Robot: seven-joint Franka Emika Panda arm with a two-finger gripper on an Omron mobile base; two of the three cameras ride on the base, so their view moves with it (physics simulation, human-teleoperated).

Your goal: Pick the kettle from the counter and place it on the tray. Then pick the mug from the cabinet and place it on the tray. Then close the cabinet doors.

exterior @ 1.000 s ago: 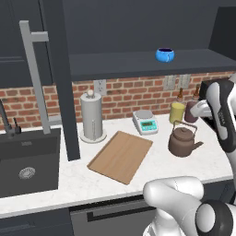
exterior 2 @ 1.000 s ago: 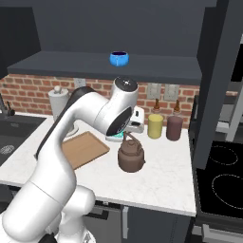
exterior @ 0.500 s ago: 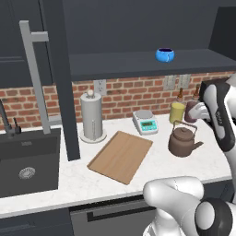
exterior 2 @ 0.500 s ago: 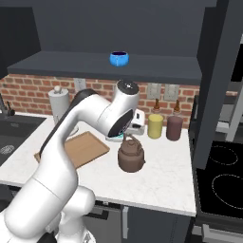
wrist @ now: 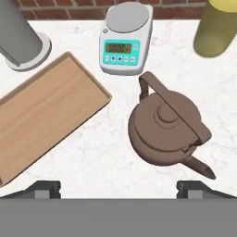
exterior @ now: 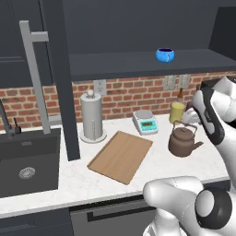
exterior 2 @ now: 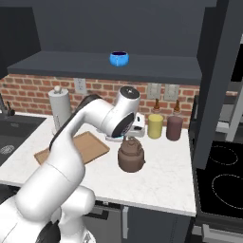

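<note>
The dark-brown kettle (exterior: 184, 140) (exterior 2: 131, 156) (wrist: 166, 125) stands upright on the white counter (exterior: 60, 177), its spout pointing to the lower right in the hand view. My gripper (wrist: 119, 189) (exterior 2: 127, 138) hovers just above it, open, with nothing between the fingers. The light-wood tray (exterior: 120, 156) (exterior 2: 90, 144) (wrist: 41, 115) lies bare to the kettle's left. The blue mug (exterior: 164, 55) (exterior 2: 119, 59) sits on the shelf of the open cabinet (exterior: 138, 62). One cabinet door (exterior: 55, 69) stands open at the left, another (exterior 2: 213, 80) at the right.
A grey paper-towel holder (exterior: 91, 117) stands behind the tray. A small scale (exterior: 145, 121) (wrist: 122, 39), a yellow canister (exterior: 177, 112) (wrist: 217, 28) and a brown canister (exterior 2: 174, 127) line the brick wall. The sink (exterior: 27, 161) is at the left, the stove (exterior 2: 220, 175) at the right.
The arm has eased slightly down toward the kettle. The jaws stay open and nothing else has moved.
</note>
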